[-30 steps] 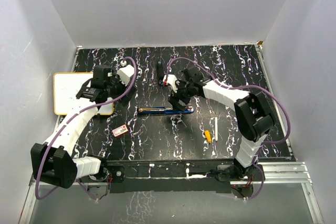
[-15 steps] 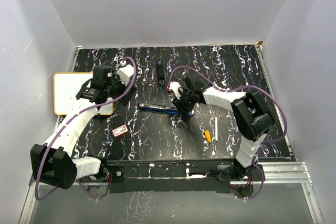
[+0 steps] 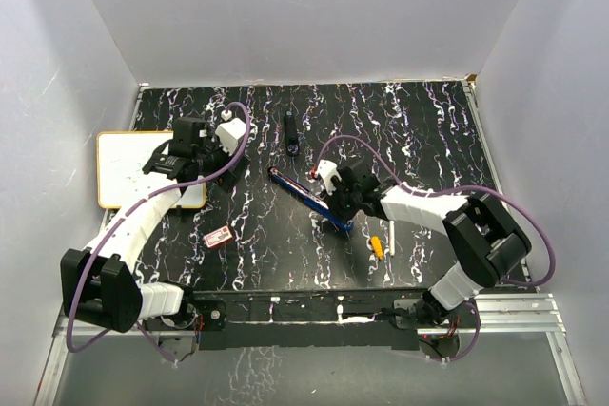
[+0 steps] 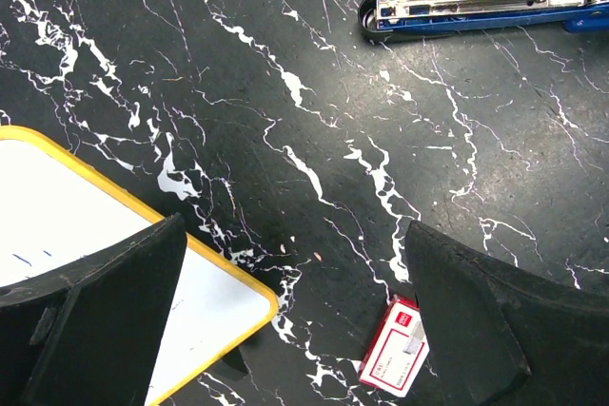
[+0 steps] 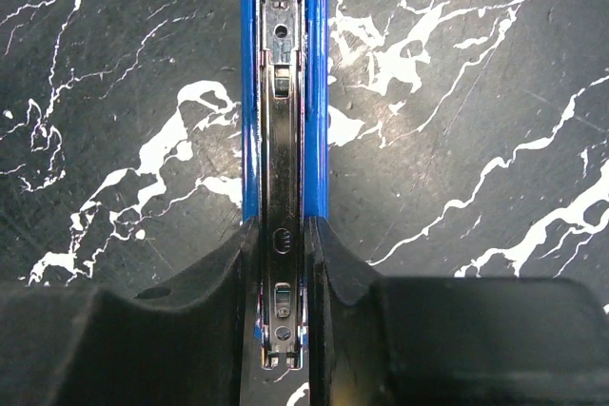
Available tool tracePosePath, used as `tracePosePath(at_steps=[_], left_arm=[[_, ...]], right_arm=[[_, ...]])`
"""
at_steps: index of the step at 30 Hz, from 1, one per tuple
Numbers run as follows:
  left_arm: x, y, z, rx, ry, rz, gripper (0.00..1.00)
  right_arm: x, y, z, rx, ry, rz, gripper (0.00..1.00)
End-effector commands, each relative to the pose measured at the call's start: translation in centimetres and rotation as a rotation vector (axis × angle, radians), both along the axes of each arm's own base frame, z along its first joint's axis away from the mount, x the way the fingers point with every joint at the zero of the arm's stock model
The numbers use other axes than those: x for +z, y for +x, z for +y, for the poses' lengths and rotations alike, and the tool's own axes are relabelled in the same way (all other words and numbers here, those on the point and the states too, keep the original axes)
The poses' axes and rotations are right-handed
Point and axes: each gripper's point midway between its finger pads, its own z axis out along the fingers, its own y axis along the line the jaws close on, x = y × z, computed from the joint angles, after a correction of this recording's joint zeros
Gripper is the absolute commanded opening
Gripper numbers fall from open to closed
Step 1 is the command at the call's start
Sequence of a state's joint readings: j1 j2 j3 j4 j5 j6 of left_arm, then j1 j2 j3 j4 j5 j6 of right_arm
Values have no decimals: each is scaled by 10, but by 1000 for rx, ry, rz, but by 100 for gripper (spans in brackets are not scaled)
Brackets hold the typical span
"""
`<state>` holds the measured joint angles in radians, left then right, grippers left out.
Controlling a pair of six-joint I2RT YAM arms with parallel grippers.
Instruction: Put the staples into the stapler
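Overhead view: the marbled black bench (image 3: 419, 130) carries two staplers, one box of staples, one whiteboard, one yellow object and one white stick. The blue stapler (image 3: 291, 185) lies opened out flat on a diagonal at mid-bench. What I take to be the second, black stapler (image 3: 290, 132) lies behind it, too small to read in detail. The staples (image 3: 219, 236) sit alone on the bench near the left arm, well apart from both staplers. The yellow-framed whiteboard (image 3: 124, 173) lies at the left edge, and the yellow object and the white stick show just beside the right forearm. Right wrist view, resolving what the overhead cannot: my right hand (image 5: 284, 235) is clenched across the blue stapler's metal channel, one finger pressed to each side. Left wrist view: my left hand (image 4: 295, 235) is released, its fingers (image 4: 105, 311) spread wide above the bench and holding nothing. The whiteboard's corner lies under one finger, the staples box just beside the other, and the blue stapler's free end at the far side.
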<state>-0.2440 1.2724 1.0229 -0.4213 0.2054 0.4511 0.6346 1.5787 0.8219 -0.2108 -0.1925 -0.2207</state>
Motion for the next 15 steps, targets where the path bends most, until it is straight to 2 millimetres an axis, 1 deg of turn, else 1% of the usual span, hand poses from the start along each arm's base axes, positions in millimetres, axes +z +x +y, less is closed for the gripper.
tracePosePath(at_steps=[1,7,10,15], left_arm=[[14,2,1,12,-15,-18,97],[14,3,4,8,7,-42,97],[15,5,4,8,9,-40,97],[13,7,5,8,19,-41,97]], right_arm=[[-2,-4,-10,-70,-17,-19,13],[-1,-4,-40,-37,-131,-23,9],[3,2,-64,-50,-167,-29,8],[6,5,-103,-94,-197,-8,8]])
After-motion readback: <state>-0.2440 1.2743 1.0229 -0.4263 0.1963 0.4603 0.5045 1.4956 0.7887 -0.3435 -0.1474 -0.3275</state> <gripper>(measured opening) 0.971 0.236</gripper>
